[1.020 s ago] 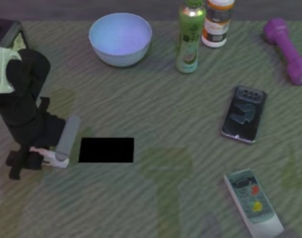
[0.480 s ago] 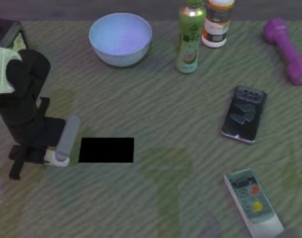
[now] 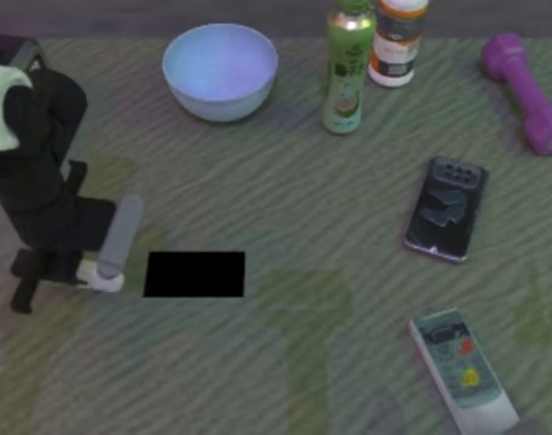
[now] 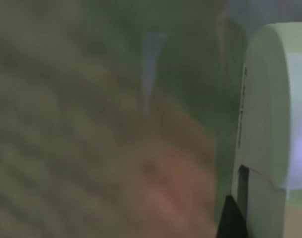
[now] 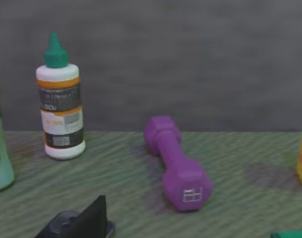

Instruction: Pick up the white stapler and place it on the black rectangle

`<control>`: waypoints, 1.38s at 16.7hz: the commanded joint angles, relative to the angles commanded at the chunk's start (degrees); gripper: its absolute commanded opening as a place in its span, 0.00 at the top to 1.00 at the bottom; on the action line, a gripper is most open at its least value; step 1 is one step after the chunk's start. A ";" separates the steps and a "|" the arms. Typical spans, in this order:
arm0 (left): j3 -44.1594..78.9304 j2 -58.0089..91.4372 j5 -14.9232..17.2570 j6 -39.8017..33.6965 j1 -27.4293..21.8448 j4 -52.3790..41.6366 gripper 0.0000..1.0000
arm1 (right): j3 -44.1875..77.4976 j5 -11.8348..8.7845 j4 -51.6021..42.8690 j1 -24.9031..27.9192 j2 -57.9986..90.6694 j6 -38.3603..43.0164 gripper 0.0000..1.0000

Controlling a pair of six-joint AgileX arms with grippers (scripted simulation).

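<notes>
The white stapler (image 3: pixel 115 243) slants at the table's left, its white end just left of the black rectangle (image 3: pixel 194 275) and off the patch. My left gripper (image 3: pixel 81 270) is shut on that end, its black body reaching in from the left. In the left wrist view the stapler (image 4: pixel 270 114) fills one side, rounded end up and dark slit showing, with a black fingertip (image 4: pixel 231 220) against it. My right gripper (image 5: pixel 91 223) stays parked out of the top view.
At the back stand a pale blue bowl (image 3: pixel 219 71), a green bottle (image 3: pixel 346 72) and a white-orange bottle (image 3: pixel 398 41). A purple dumbbell (image 3: pixel 529 91), black phone (image 3: pixel 446 208) and grey remote (image 3: pixel 464 370) lie at the right. A dark clock (image 3: pixel 22 50) sits back left.
The left gripper and the stapler in it have shifted together a little toward the back and left. Nothing else moved.
</notes>
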 joint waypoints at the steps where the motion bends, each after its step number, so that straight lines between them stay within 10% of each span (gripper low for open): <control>1: 1.49 -0.91 0.00 -0.04 0.14 -2.47 1.00 | 0.00 0.00 0.00 0.00 0.00 0.00 0.00; 15: 10.45 -6.33 -0.33 -1.75 -0.02 -18.08 1.00 | 0.00 0.00 0.00 0.00 0.00 0.00 0.00; 23: 17.56 -1.57 -3.64 -31.95 -3.47 -24.87 1.00 | 0.00 0.00 0.00 0.00 0.00 0.00 0.00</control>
